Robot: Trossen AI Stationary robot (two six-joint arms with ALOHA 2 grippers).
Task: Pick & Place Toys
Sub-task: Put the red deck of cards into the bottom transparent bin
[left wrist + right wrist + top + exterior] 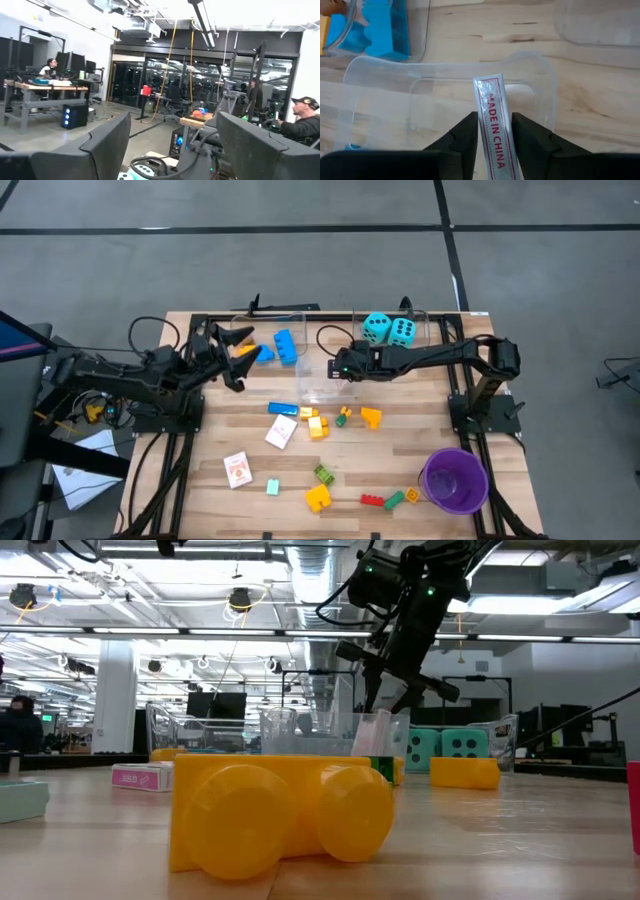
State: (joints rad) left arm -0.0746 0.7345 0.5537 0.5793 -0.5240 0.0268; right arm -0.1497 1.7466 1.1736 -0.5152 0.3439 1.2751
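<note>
Right gripper [493, 142] pinches the card pack [493, 125] edge-on — long axis pointing straight down into the clear bin [365, 67] directly below.

Matt wooden table [400, 470], clear glossy plastic bin [380, 75], glossy yellow brick [280, 815]

free: bare wood beside purple cup [455, 480] | blocked: brick cluster [318, 423] mid-table
</note>
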